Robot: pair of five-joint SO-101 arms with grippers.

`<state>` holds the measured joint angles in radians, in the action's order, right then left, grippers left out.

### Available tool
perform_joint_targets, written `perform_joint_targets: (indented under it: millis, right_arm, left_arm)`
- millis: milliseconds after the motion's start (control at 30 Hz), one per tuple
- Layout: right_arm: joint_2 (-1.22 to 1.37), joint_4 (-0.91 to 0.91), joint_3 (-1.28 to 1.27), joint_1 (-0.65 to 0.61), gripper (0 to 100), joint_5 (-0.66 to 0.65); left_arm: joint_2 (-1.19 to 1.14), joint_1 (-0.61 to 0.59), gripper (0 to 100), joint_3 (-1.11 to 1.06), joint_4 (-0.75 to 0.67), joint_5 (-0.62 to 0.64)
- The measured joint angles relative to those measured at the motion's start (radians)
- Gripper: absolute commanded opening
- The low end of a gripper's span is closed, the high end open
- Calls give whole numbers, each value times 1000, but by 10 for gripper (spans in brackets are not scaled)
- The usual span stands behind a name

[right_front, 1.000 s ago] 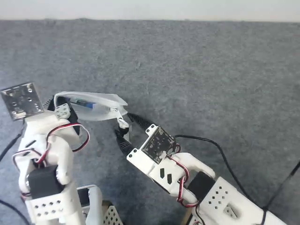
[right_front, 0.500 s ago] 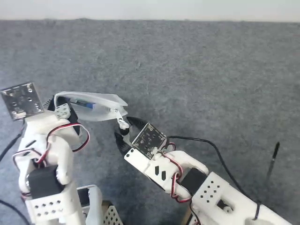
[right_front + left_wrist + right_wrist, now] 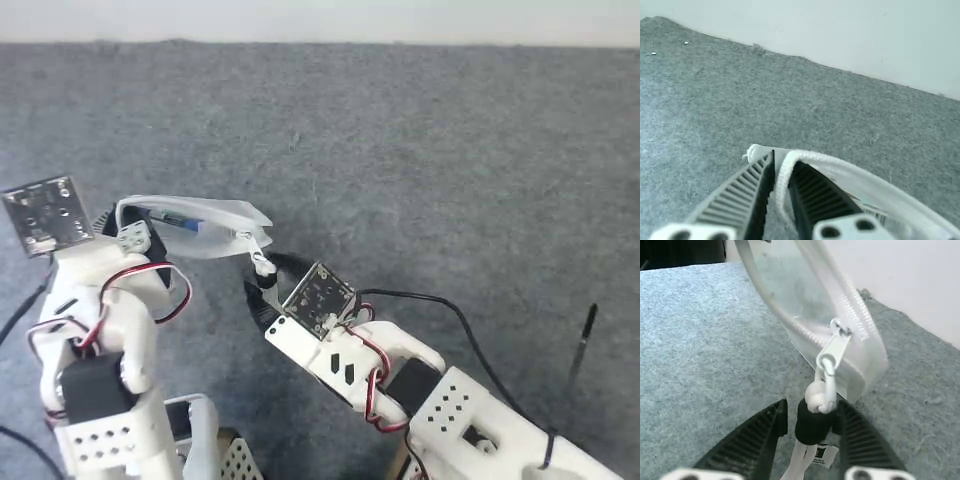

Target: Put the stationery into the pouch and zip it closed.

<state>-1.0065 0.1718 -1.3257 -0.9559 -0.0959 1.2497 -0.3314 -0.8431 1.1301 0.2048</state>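
Since a second ago: right arm's wrist rolled and drawn leftward toward the pouch, its black cable shifted at far right. No visible shift over the last half second. Left arm and pouch unmoved.

Far left in the high view: left gripper (image 3: 128, 225), clamped on the left end of the clear pouch (image 3: 215, 228). From its own wrist: ribbed fingers (image 3: 747, 185) pressed nearly together, white zipper edge (image 3: 782, 175) pinched between them, pouch held up off the grey carpet (image 3: 420, 130). Inside the pouch, a blue-and-white pen (image 3: 178, 220) lying lengthwise. Also inside, a white label (image 3: 872, 212) with barcode-like print, too small to read.

Middle: right gripper (image 3: 262, 273), just below the pouch's right corner. Jaws drawn in to a narrow gap around the black bead (image 3: 812, 427) of the zipper pull (image 3: 832, 352). White cord running from the slider (image 3: 841, 330) at the pouch's right end down to that bead. Beneath the bead, a small white tag (image 3: 824, 454) with dark print, not legible.

Right: black cable (image 3: 470, 330) trailing from the right arm across the carpet. Farther right, a raised part of the arm's black cable, well apart from the pouch, with the right arm's white body between the two. Along the far edge, a pale wall (image 3: 320, 20).
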Motion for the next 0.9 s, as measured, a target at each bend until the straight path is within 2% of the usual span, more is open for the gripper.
perform_joint_targets:
  millis: [167, 300, 567, 767, 900]
  right_arm:
    - [-5, 0, 0, 2, 6, 2]
    - [-5, 2, 0, 3, 6, -75]
    - [-138, 147, 0, 3, 6, -175]
    - [-330, 321, 0, -5, 6, -285]
    - [-384, 405, 0, -61, 6, -341]
  left_arm:
    - [0, 0, 12, 0, 0, 0]
    - [0, 0, 12, 0, 0, 0]
    - [0, 3, 13, 0, 0, -8]
    - [0, 3, 126, 0, 0, -18]
    - [0, 3, 182, 0, -3, -18]
